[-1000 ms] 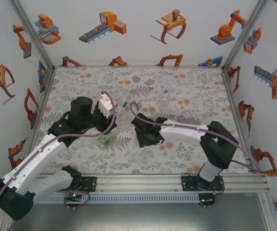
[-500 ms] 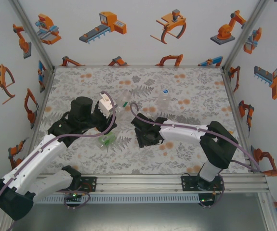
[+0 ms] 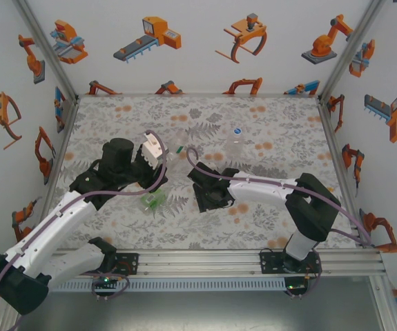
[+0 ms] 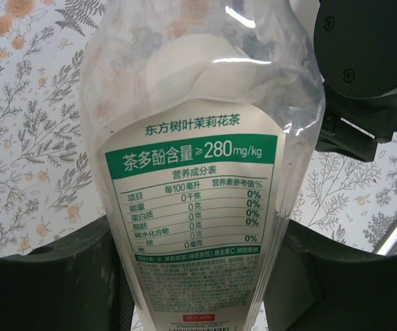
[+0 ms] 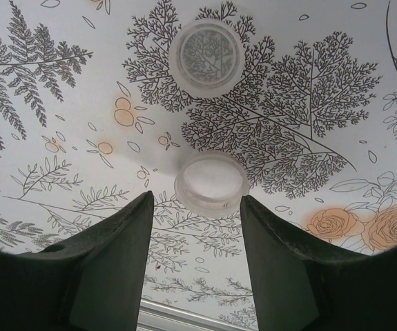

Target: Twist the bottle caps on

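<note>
- The right gripper [image 5: 197,200] has its jaws spread, with the tips lowered either side of a pale bottle cap [image 5: 210,181]. A gap shows on one side. Contact on the other side cannot be judged from this angle.
- That cap lies flat on the table [image 5: 336,103], about midway between its side edges and somewhat nearer the near edge. A second cap [image 5: 206,56] lies just beyond it, apart from it and untouched.
- The left gripper [image 4: 198,265] is pressed onto the labelled bottle [image 4: 198,172], which it holds off the table left of centre, with the neck pointing away from the wrist.
- Its label [image 4: 197,207] reads 东方树叶茉莉花茶, then on a green band 茶多酚含量≥280mg/kg. Below that is a table headed 营养成分表, with every row at 0%.
- A green-tinted bottle [image 3: 153,201] lies on its side near the left arm, towards the near edge. A clear bottle [image 3: 235,143] stands upright towards the far edge, right of centre.
- Compared with the views of a second ago, neither arm, bottle nor cap has shifted. This is a pause, probably just before the right jaws close on the cap. The cap has not yet been lifted, so carrying it to the held bottle and threading it on are still to do.
</note>
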Available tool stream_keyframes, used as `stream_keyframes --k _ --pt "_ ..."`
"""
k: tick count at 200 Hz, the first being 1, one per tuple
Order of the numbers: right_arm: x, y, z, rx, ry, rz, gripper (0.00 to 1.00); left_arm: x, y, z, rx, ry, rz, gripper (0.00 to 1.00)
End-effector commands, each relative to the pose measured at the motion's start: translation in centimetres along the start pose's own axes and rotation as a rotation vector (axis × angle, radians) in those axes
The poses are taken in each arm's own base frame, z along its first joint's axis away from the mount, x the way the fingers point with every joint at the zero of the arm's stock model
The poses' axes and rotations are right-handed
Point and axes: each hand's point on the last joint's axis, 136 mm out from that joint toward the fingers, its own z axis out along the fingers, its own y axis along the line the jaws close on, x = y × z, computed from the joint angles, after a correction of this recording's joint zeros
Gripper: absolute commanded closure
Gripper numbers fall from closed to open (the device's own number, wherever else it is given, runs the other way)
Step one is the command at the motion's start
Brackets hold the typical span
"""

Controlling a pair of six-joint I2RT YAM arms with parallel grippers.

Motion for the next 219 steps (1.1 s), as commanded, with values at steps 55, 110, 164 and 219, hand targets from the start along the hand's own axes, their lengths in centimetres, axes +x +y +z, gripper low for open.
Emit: stream_keyframes --k 55,110,164,219 --pt "0.28 -0.20 0.27 0.015 0.009 -0.011 0.48 -1.36 0.30 -0.64 -0.007 -0.032 0.013 1.00" --pt "0.25 -0.17 0.28 0.014 0.007 -0.008 0.48 -1.40 0.28 -0.73 -0.008 -0.034 0.013 1.00" --pt "0.46 -0.31 0.56 0.020 0.012 -0.010 0.48 -1.43 0.35 -0.92 -0.014 -0.035 0.014 1.00" --pt "0.96 -0.53 1.21 0.024 0.025 -0.004 0.48 -1.44 0.32 -0.95 -0.012 -0.037 0.015 1.00"
